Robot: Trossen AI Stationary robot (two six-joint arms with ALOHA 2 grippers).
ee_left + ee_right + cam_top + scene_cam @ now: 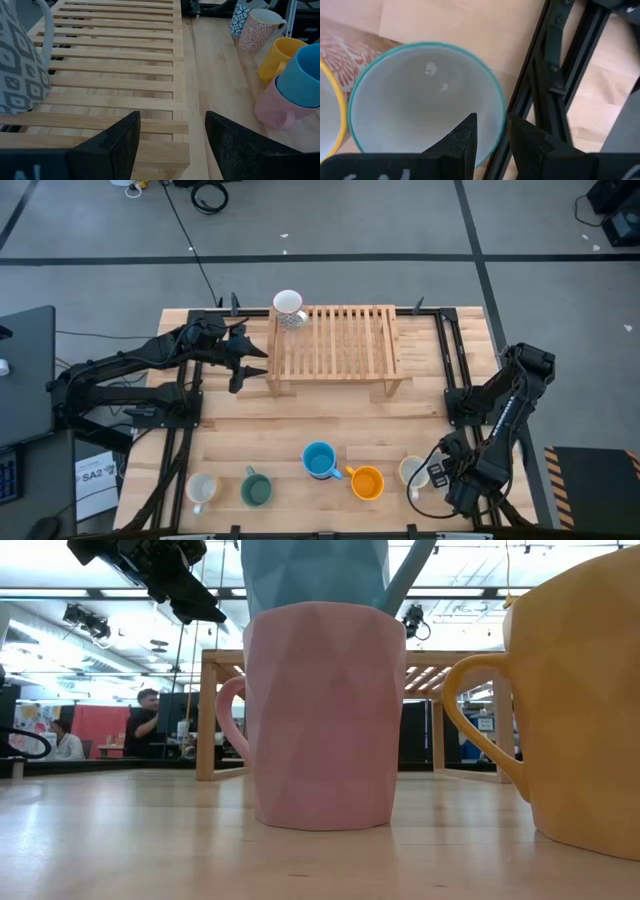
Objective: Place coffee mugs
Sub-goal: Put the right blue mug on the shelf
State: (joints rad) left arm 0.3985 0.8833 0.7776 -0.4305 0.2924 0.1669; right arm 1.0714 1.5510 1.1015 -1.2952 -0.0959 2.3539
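Note:
A dark-patterned white mug stands on its base on the far left corner of the slatted wooden rack. My left gripper hovers open at the rack's left end, off the mug. Along the near edge stand a cream mug, a dark green mug, a blue mug nested in a pink mug, an orange mug, an orange-patterned mug and a teal-rimmed white mug. My right gripper is down on that last mug. My right gripper comes from above, pointing down, onto the teal-rimmed mug's wall at its rim. One finger is inside the mug and the other finger outside, the wall between them. The mug stands upright on the table.
Black frame rails run close beside the teal-rimmed mug, and more rails flank the rack. The orange-patterned mug is right next to the teal-rimmed one. The bare table lies between the rack and the mug row. People sit in the room behind.

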